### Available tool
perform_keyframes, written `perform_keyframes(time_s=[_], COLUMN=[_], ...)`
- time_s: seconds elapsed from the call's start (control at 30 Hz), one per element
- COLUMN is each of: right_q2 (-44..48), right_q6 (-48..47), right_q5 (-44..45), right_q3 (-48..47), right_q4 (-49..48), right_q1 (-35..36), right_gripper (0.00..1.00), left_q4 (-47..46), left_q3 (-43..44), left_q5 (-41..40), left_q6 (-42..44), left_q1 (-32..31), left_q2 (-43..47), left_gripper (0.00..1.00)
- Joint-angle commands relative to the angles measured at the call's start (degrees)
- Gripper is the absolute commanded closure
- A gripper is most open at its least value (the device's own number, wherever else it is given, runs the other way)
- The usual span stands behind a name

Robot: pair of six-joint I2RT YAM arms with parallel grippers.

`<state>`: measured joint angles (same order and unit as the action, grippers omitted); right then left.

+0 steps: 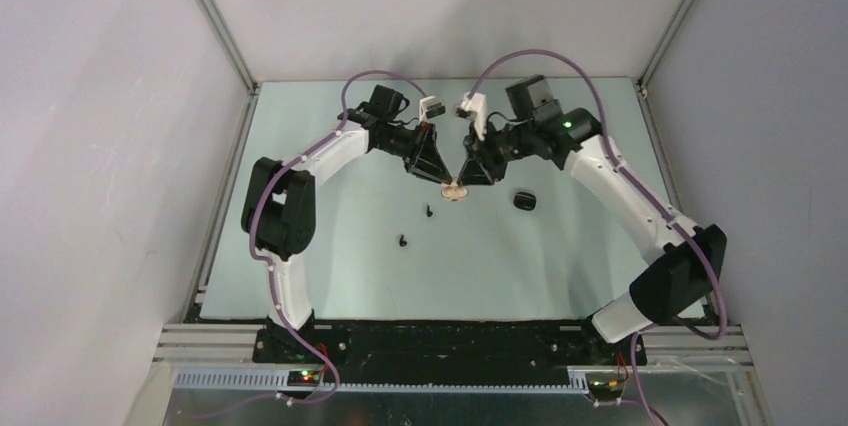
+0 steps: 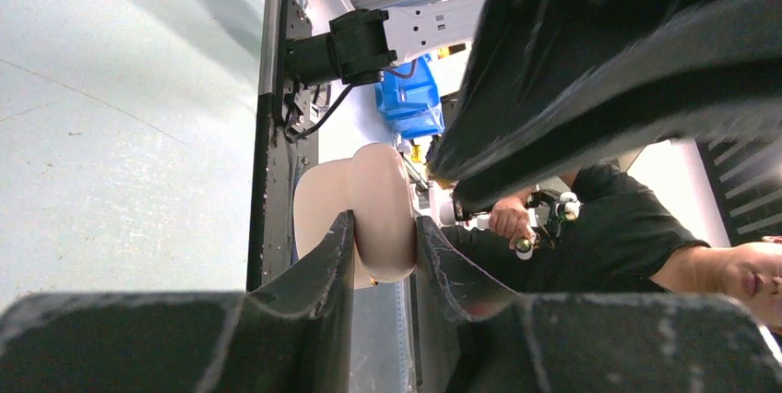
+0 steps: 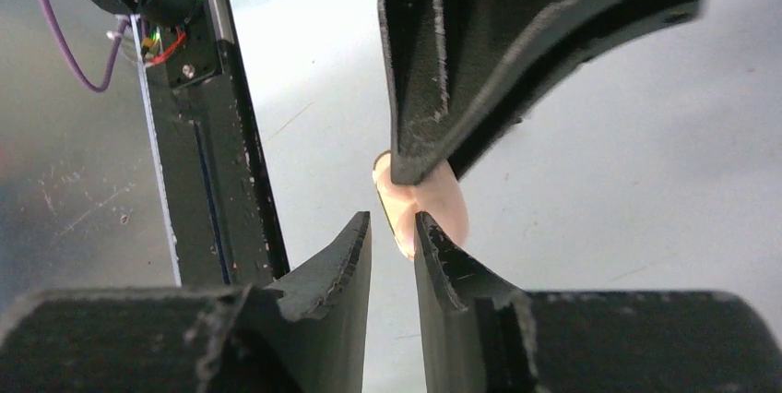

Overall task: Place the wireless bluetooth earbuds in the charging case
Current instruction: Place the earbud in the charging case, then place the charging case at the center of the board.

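Our left claw (image 2: 385, 220) clenches the case (image 2: 369, 181); right claw (image 3: 391, 218) we cannot tell; buds (image 1: 429, 212) lie apart on the surface (image 1: 350, 276).

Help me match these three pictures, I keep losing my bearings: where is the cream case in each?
Top external: the cream case sits just above the picture's middle.
Left wrist: lower middle, clamped in the left gripper.
Right wrist: middle, just past the right gripper, partly hidden.
Shared landmark: the black rail at the table's near edge, upright in both wrist views.
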<state>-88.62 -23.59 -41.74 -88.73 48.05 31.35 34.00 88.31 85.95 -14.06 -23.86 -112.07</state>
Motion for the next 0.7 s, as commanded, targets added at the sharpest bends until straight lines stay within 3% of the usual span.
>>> perform_keyframes(time_s=[0.0, 0.13, 0.3, 0.5, 0.67], right_q2=[8.7, 11.7, 8.6, 11.5, 13.2], right_q6=[2.6, 6.6, 10.8, 9.2, 14.8], right_q5=[-5.7, -5.6, -6.1, -2.7, -2.9], right_q3=[-1.6, 5.2, 4.6, 11.1, 17.5], right_q4=[-4.4, -10.2, -6.3, -6.5, -9.5], right_q1=[-5.8, -10.1, -12.9, -14.1, -18.8], right_gripper=[0.68, 0.55, 0.54, 0.49, 0.44], left_q4=[-0.4, -0.4, -0.4, -0.5, -0.6], left_q3=[2.3, 2.4, 0.3, -0.5, -1.5], left_q5=[1.5, -2.2, -6.9, -9.6, -12.6], left_q6=[-0.3, 2.1, 5.4, 6.1, 5.8], left_q1=[1.2, 2.7, 4.9, 13.6, 20.3], left_q2=[1.8, 2.7, -1.8, -8.0, -11.1], left_gripper=[1.0, 1.0, 1.0, 1.0, 1.0])
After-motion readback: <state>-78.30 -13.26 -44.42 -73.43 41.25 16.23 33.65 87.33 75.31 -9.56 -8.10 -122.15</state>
